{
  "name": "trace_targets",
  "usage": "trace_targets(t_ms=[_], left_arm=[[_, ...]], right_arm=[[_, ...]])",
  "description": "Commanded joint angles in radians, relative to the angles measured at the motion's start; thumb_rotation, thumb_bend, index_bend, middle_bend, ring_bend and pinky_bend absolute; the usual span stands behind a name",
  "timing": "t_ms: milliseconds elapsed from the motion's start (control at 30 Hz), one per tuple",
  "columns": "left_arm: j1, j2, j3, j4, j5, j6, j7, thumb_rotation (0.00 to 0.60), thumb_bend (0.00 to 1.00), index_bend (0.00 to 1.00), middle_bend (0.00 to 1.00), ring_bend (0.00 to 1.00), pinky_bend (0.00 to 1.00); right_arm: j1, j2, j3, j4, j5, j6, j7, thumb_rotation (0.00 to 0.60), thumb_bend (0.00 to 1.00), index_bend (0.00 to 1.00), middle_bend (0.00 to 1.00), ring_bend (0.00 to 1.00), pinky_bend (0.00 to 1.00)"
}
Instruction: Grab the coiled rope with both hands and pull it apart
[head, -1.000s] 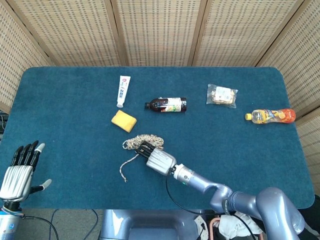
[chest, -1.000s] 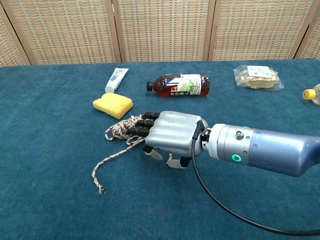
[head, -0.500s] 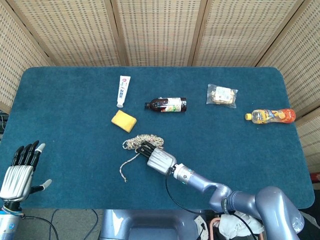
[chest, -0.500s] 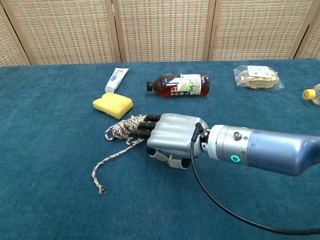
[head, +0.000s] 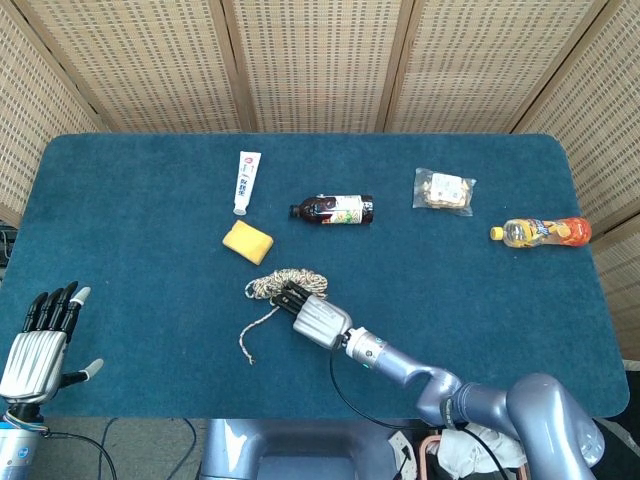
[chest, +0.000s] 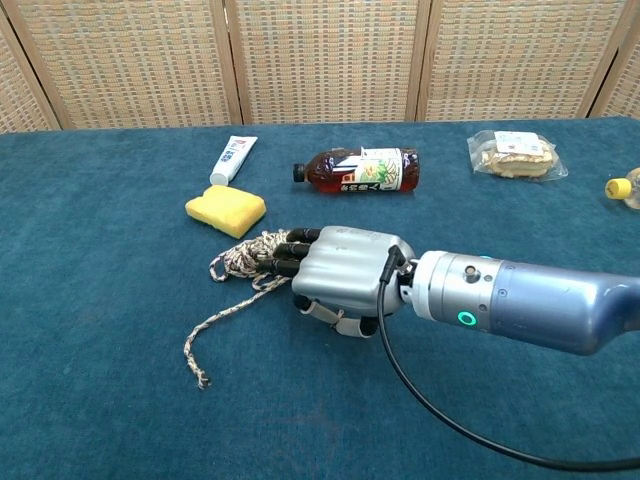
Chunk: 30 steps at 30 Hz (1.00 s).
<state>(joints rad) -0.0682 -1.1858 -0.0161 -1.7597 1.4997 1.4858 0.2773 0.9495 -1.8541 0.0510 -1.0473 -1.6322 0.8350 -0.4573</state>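
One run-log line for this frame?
right hand: on coiled rope, grasp unclear | left hand: open, over table's near-left corner | rope: still coiled

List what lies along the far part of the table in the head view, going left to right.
Tube → sponge → dark bottle → snack bag → orange bottle.

Probably a robot test lab: woven cane screens (head: 320, 60) wall off 12 o'clock behind a surface (head: 150, 250) covered in blue felt, household items scattered.
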Motion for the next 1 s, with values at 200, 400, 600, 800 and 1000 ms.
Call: trace_targets(t_ms=[200,400,600,800,1000], left_arm=[[-0.001,-0.001,0.0,0.0,-0.002,-0.001,0.002,0.6,0.0,0.0,0.0,0.0,0.0],[-0.002,-0.002,0.0,0.001,-0.002,-0.003,0.004,0.6,0.0,0.0,0.0,0.0,0.0],[-0.002,-0.003,0.002,0.0,-0.002,-0.002,0.007,0.6,0.0,0.0,0.0,0.0,0.0],[-0.006,-0.004,0.002,0.001,-0.003,-0.008,0.009,0.6,0.0,0.0,0.0,0.0,0.0],[-0.037,-0.024,0.006,0.05,0.052,-0.029,0.011,0.6,0.0,0.0,0.0,0.0,0.0]], right_arm=[[0.0,-0.003,0.007,0.002,0.0,0.03,0.009,0.6,0.44,0.69,0.0,0.0,0.0],[0.0,0.009,0.01,-0.011,0.007,0.038,0.022,0.6,0.58,0.69,0.0,0.0,0.0],[-0.004,0.016,0.006,-0.021,0.014,0.04,0.029,0.6,0.73,0.69,0.0,0.0,0.0],[-0.011,0.023,0.004,-0.037,0.017,0.056,0.055,0.6,0.76,0.69,0.0,0.0,0.0],[-0.024,0.041,0.009,-0.056,0.018,0.091,0.109,0.6,0.76,0.69,0.0,0.0,0.0]])
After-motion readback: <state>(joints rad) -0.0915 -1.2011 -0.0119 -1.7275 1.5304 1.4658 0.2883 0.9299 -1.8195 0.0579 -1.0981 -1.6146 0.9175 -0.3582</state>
